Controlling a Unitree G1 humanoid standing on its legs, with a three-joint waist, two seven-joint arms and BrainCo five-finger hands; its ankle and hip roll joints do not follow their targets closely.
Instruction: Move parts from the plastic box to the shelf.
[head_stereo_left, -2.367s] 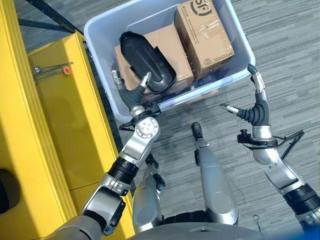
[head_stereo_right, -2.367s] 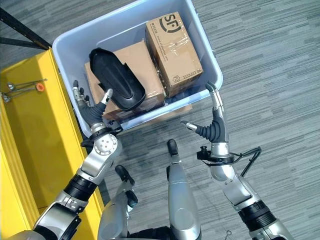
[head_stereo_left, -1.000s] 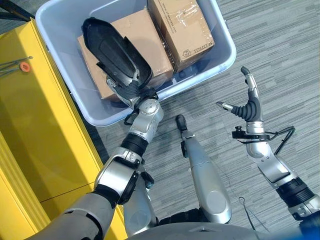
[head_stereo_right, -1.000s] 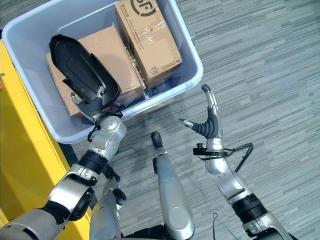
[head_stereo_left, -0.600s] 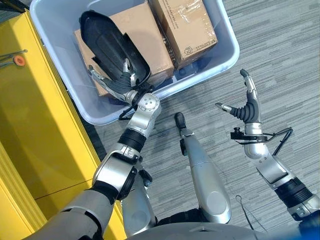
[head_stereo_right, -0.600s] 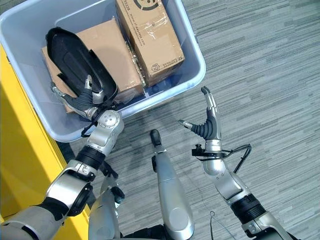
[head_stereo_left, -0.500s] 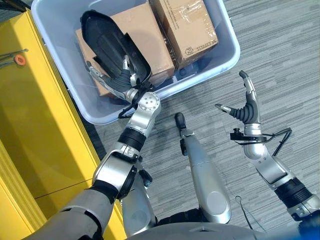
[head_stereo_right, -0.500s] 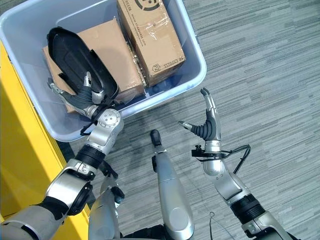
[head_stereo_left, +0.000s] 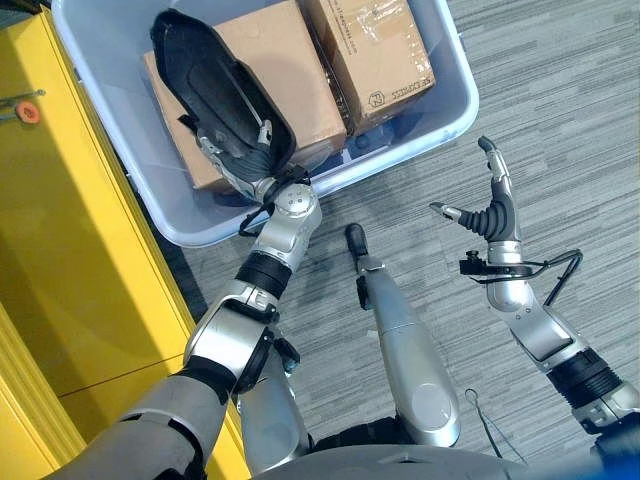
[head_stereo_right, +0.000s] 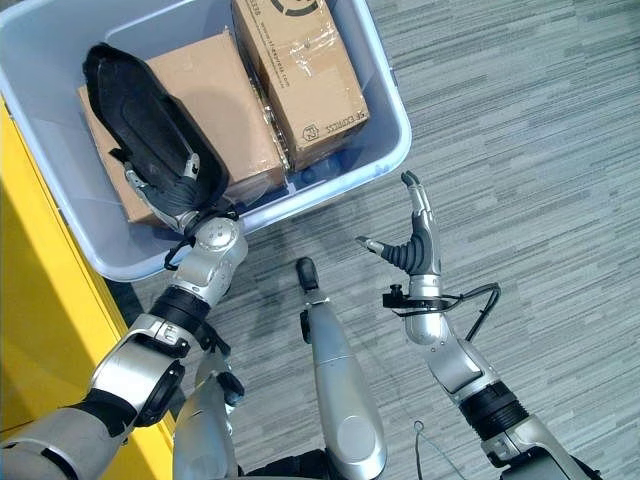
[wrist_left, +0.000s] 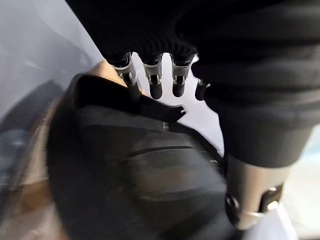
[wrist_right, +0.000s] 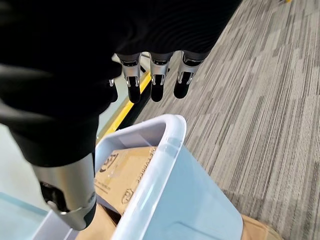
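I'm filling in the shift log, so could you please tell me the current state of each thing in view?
Plastic box: open-topped, on a brown base.
Black moulded part: lying across the larger cardboard box, in the plastic box.
Larger cardboard box: closed.
Taped cardboard box: closed, taped.
Left hand: open, over the black moulded part's near end.
Right hand: open, above the carpet.
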